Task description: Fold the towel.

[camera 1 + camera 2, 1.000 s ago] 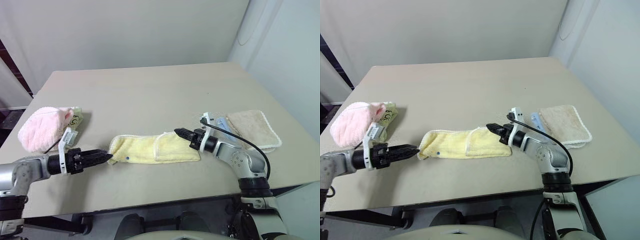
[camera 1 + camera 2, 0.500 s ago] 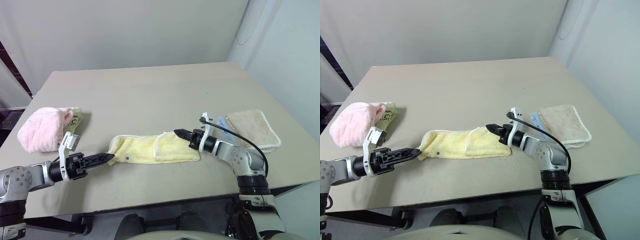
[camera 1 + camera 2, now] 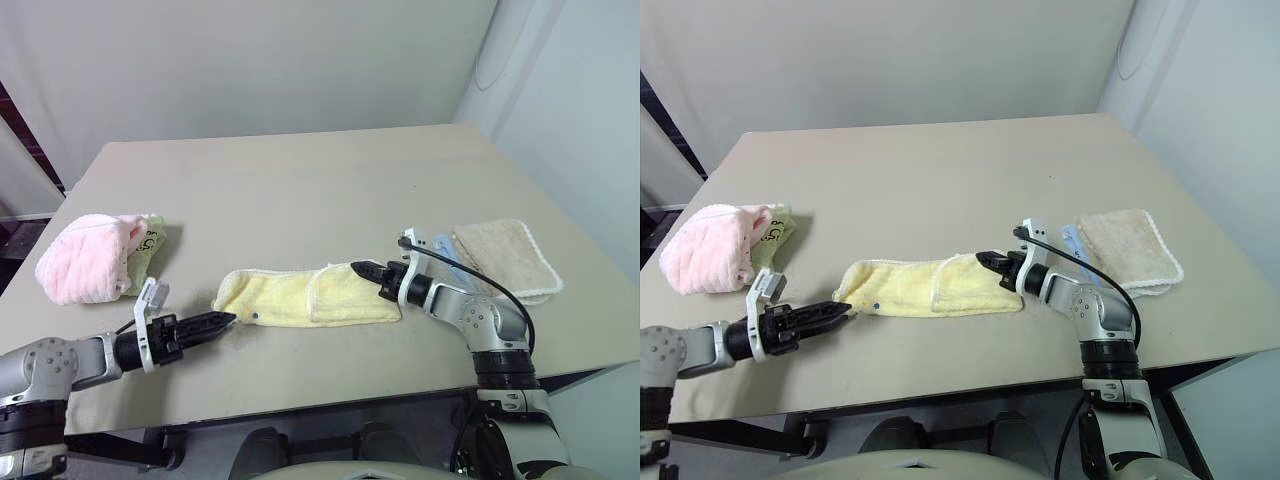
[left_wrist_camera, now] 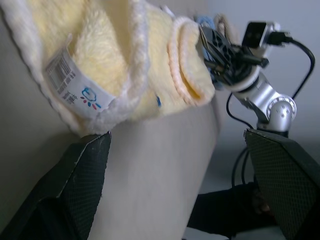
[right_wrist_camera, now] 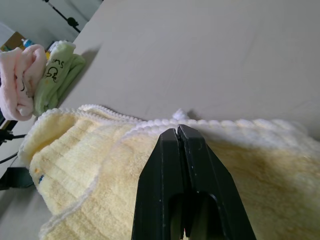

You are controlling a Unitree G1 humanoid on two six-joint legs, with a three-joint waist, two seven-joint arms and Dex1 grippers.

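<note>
Clutter is seen on the table point(image 3: 300, 180): 1 pink cloth point(image 3: 85, 258) with 1 green cloth point(image 3: 148, 245) at the left edge, 1 beige towel point(image 3: 505, 258) at the right. Between them 1 yellow towel point(image 3: 310, 297) is laid folded. Its left corner is met by the left gripper point(image 3: 222, 321), jaws spread wide; its right end is touched by the right gripper point(image 3: 358, 269), jaws pressed together, nothing pinched.

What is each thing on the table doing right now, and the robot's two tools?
Yellow towel: folded into a long strip, lying flat on the table.
Pink fluffy cloth: bundled up, resting.
Green cloth: folded, tucked beside the pink one.
Beige towel: lying flat.
Left tool: open, at the towel's end.
Right tool: shut, tips on the towel.
</note>
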